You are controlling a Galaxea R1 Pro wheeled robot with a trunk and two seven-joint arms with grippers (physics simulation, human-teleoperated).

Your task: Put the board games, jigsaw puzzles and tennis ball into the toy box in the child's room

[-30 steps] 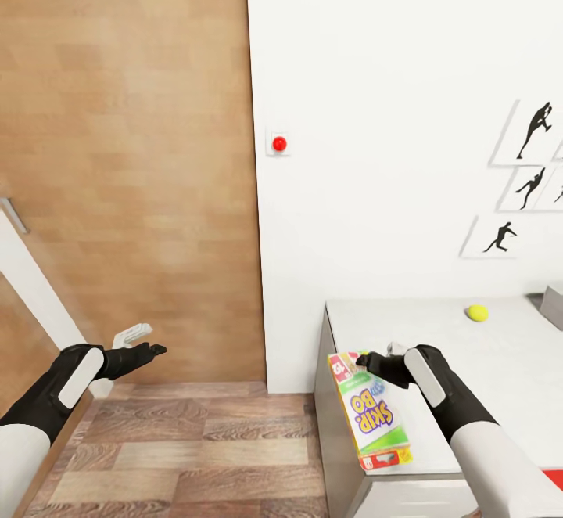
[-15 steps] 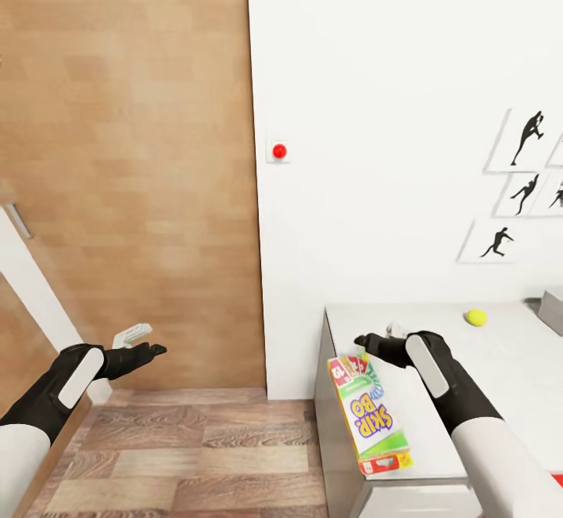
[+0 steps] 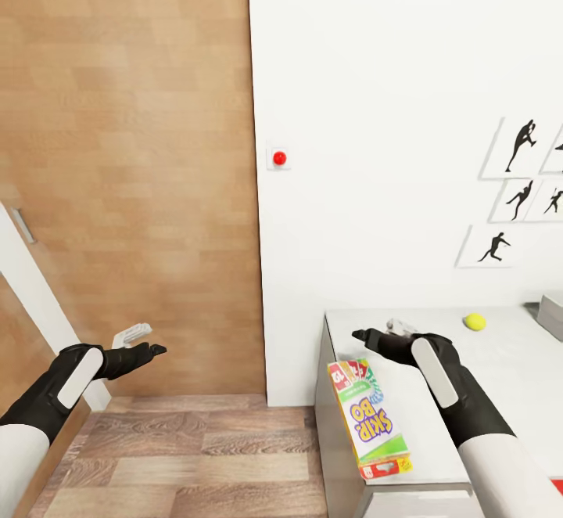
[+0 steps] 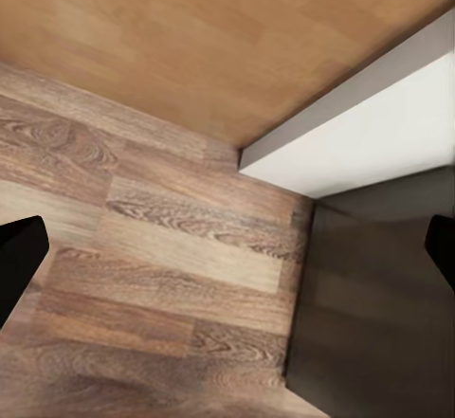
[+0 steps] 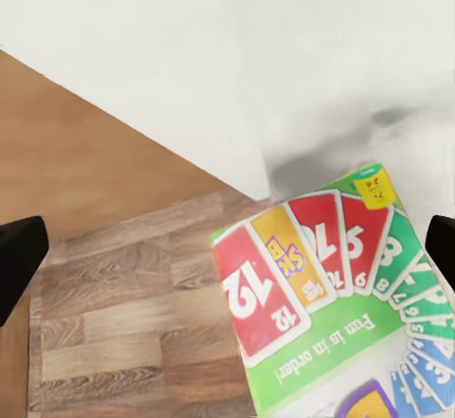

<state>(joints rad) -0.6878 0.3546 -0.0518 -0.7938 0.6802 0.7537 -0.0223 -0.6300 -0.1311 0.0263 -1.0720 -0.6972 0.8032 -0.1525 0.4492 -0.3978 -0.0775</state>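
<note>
A board game (image 3: pixel 366 416) with a green, yellow and red card cover lies flat on the near left corner of the light grey table (image 3: pixel 508 377). In the right wrist view the same board game (image 5: pixel 322 304) lies below the gripper, overhanging the table's edge. My right gripper (image 3: pixel 379 330) hovers open just beyond the game's far end and holds nothing. The tennis ball (image 3: pixel 475 321) rests further back on the table. A corner of the grey toy box (image 3: pixel 552 307) shows at the right edge. My left gripper (image 3: pixel 147 341) is open and empty over the floor.
A wooden door (image 3: pixel 125 150) fills the left. A red button (image 3: pixel 279 159) sits on the white wall beside it. Black silhouette pictures (image 3: pixel 512 189) hang at the right. Wood-plank floor (image 3: pixel 188 455) lies between my arms, and a white panel (image 3: pixel 31 283) leans at the far left.
My right gripper has lifted off the board game and moved back over the table, leaving the game lying flat. The left arm has not moved. The camera shifted slightly.
</note>
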